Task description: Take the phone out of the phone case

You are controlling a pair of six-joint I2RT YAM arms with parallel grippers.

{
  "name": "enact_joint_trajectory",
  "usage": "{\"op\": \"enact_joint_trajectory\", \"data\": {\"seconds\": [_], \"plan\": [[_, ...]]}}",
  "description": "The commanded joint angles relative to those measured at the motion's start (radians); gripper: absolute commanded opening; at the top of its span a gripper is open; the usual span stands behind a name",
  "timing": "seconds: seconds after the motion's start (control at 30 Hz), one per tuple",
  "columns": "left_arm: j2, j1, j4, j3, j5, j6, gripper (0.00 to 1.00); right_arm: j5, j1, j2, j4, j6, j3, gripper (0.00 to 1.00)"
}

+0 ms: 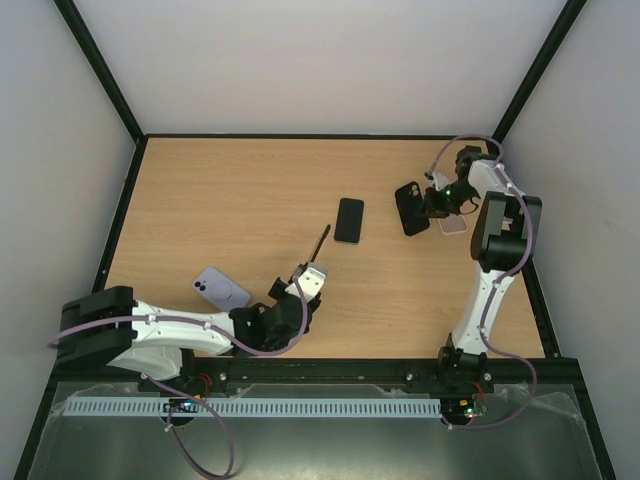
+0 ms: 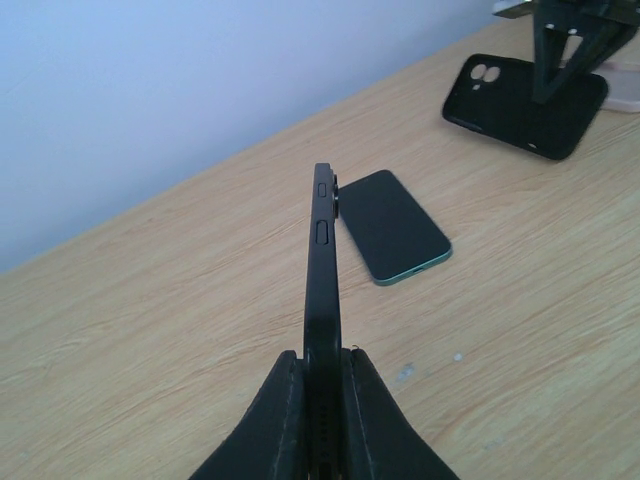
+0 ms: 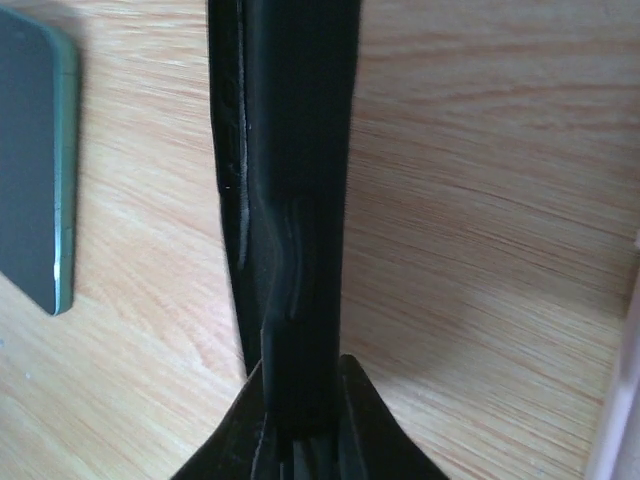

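My left gripper point(image 1: 311, 270) point(image 2: 322, 352) is shut on the end of a thin black phone case point(image 2: 322, 260), held edge-on above the table, with side buttons and a camera bump showing. I cannot tell whether a phone is inside it. It shows as a thin line in the top view point(image 1: 320, 241). My right gripper point(image 1: 432, 203) point(image 3: 300, 365) is shut on a second black case point(image 1: 409, 209) point(image 3: 295, 180) at the back right. Its camera cutouts show in the left wrist view point(image 2: 520, 100). A dark phone with a teal edge point(image 1: 348, 220) point(image 2: 395, 225) point(image 3: 35, 160) lies flat between the two grippers.
A lavender phone point(image 1: 222, 288) lies camera side up on the table, left of my left gripper. A pale pinkish flat item point(image 1: 452, 225) point(image 3: 625, 400) lies under my right gripper. Black frame rails point(image 1: 120, 210) border the wooden table point(image 1: 230, 200).
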Motion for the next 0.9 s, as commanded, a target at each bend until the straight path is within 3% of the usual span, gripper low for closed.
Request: {"op": "enact_joint_trajectory", "data": {"seconds": [0.0, 0.23, 0.57, 0.87], "plan": [[0.010, 0.054, 0.049, 0.007, 0.004, 0.035, 0.03, 0.055, -0.003, 0.034, 0.060, 0.065, -0.011, 0.15], [0.048, 0.136, 0.031, 0.044, 0.072, 0.055, 0.03, 0.188, -0.006, -0.140, 0.176, 0.131, -0.095, 0.45], [0.230, 0.202, 0.097, 0.124, 0.049, 0.269, 0.03, -0.171, 0.000, -0.566, 0.200, 0.210, -0.432, 0.48], [0.427, 0.217, 0.075, 0.226, 0.001, 0.486, 0.03, -0.273, 0.000, -0.918, 0.406, 0.267, -0.722, 0.57]]}}
